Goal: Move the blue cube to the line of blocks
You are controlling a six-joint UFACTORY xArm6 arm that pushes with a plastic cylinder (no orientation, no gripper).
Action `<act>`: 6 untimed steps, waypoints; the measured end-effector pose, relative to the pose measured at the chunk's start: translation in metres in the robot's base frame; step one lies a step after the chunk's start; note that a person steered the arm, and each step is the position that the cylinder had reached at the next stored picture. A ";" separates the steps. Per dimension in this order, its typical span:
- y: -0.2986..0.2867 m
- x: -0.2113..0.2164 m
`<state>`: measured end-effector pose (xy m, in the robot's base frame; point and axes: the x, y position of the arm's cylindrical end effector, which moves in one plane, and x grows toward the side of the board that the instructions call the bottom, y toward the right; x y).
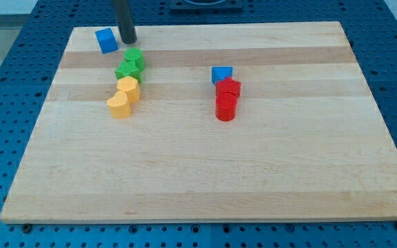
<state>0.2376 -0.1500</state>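
Observation:
The blue cube (105, 40) sits near the board's top left corner. My tip (128, 40) stands just to the cube's right, a small gap between them. Below my tip a line of blocks runs down and to the left: a green block (134, 58), a second green block (125, 69), a yellow block (128, 89) and a yellow heart-shaped block (118, 106). The cube lies up and left of the line's top end, apart from it.
The wooden board (205, 172) lies on a blue pegboard table. Near the middle stand a blue triangular block (221, 74), a red star-like block (229, 88) and a red cylinder (225, 107), touching in a short column.

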 end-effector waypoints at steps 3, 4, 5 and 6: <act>0.058 0.066; 0.034 0.074; 0.006 0.074; 0.001 0.081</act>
